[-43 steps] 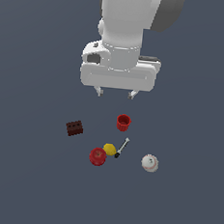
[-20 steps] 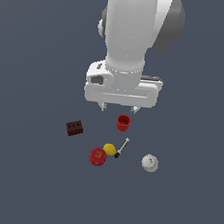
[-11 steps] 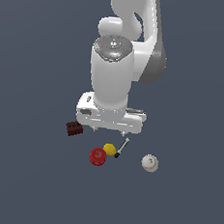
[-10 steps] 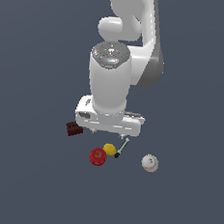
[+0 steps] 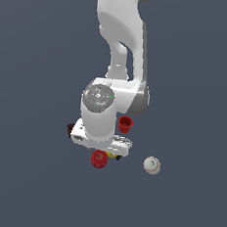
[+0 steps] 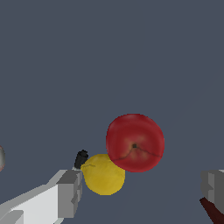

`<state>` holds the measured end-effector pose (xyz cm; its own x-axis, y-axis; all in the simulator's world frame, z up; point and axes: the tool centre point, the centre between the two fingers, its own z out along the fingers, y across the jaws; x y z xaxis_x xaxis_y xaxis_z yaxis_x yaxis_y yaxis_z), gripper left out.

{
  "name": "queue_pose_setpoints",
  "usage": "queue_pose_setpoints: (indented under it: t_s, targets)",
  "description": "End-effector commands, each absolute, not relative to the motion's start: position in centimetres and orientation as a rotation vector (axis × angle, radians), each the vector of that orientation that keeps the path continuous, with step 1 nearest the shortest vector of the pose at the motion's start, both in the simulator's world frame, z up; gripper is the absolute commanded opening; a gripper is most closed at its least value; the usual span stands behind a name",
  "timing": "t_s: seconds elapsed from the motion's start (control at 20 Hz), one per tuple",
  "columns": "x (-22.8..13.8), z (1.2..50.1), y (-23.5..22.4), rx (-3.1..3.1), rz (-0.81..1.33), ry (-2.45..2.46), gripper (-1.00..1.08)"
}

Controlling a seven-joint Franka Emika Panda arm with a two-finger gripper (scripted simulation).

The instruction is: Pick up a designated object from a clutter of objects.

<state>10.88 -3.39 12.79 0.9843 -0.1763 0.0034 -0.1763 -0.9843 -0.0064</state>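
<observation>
Straddling wide w/ nothing held, gripper (image 6: pixel 142 190) hangs over apple (image 6: pixel 135 142) at wrist frame centre-right, touching lemon (image 6: pixel 103 174) (lower left); risk: near finger (image 6: pixel 70 192) lands on lemon, botching grasp.

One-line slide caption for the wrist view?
Open gripper above the red apple, which touches the yellow lemon; a black screwdriver handle peeks behind.

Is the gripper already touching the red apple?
Apart. In the wrist view both fingers stand clear of the red apple, floor visible between; the gripper is open.
</observation>
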Motion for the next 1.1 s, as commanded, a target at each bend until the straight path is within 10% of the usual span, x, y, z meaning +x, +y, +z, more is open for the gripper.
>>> queue_pose_setpoints:
  t_s: [0.0, 1.05]
  targets:
    - [11.2, 11.4, -3.8, -3.124, -0.005, 0.294, 1.0]
    - [11.3, 5.4, -4.4, -3.126, 0.0, 0.316, 1.0]
